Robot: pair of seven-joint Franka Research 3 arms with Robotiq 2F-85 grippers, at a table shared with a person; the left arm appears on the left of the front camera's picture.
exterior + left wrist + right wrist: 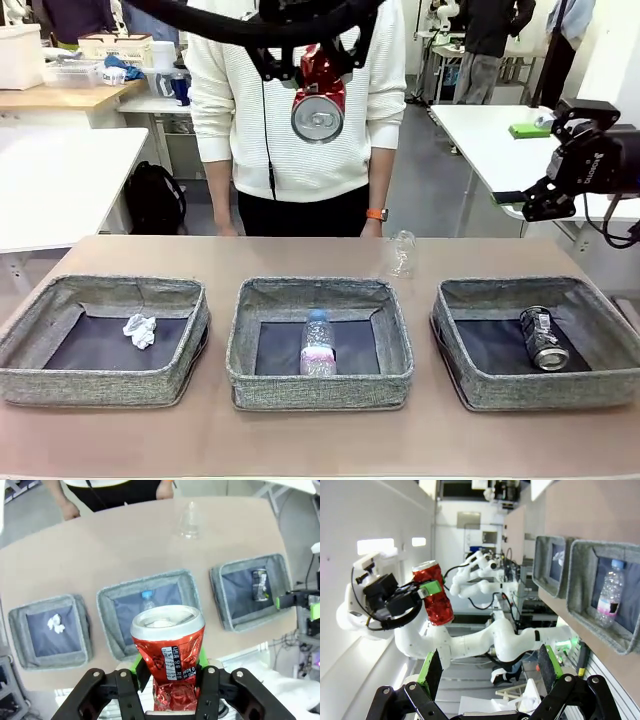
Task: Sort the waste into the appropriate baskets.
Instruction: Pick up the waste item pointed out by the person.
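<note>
Left pincer (318, 72), top centre of frame, clenched on red can (319, 102). Right pincer (490, 667) at right edge, spread wide, empty. Paper ball (140, 330) in left basket (100, 387). Bottle (318, 345) in middle basket (320, 390). Dark can (545, 338) in right basket (540, 390). Clear container (402, 253) on worktop (300, 440) behind the baskets.

A black backpack (155, 198) sits near a white table (60, 185).

A white paper ball (140, 330) lies in the left basket (100, 385). A clear bottle (318, 345) lies in the middle basket (320, 392). A squashed dark can (544, 338) lies in the right basket (540, 392). A squashed clear container (402, 254) stands on the table (300, 440) behind them. A squashed red can (319, 100) is held up high, its top pointing down.
</note>
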